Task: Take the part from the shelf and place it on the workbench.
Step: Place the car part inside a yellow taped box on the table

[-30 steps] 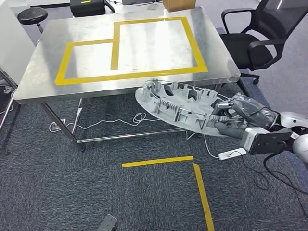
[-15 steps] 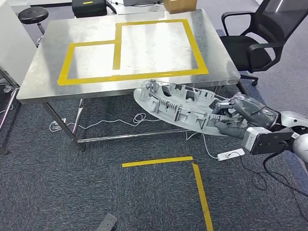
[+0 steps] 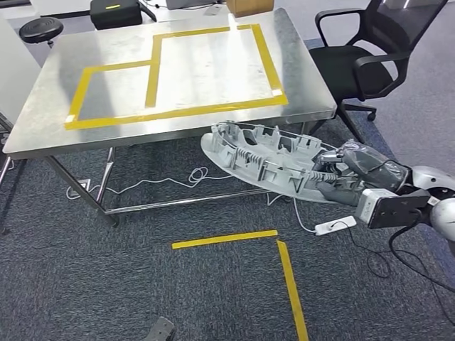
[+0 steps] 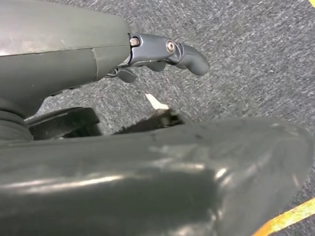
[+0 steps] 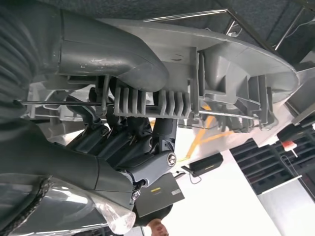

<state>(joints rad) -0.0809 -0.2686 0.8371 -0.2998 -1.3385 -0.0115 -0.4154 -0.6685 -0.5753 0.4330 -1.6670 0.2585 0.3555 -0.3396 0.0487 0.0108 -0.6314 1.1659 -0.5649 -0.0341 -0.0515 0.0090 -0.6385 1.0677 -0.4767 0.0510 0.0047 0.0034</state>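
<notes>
Grey moulded plastic, long and ribbed, makes up the part [image 3: 268,162], which is gripped at one end by the right hand [image 3: 348,174] and carried low, in front of the workbench [image 3: 43,124] and below its near edge. In the right wrist view the fingers [image 5: 122,142] are seen wrapped around a ribbed section of the part [image 5: 208,64]. The free end is held just under the near edge, toward the near right corner, and no contact with the steel top is seen.

Compared with half a second earlier, the workbench and its yellow tape outline [image 3: 177,112] are found shifted leftward and slightly upward across the head view, as are the office chair [image 3: 354,64] and the floor tape [image 3: 225,239]. The whole scene has moved together, so the camera is judged to have turned or stepped; the part's place relative to the hand is unchanged. The approach is therefore taken to be under way, with the lift over the edge not yet made.

The left hand [image 4: 163,51] is seen above the carpet with nothing held, fingers extended.
</notes>
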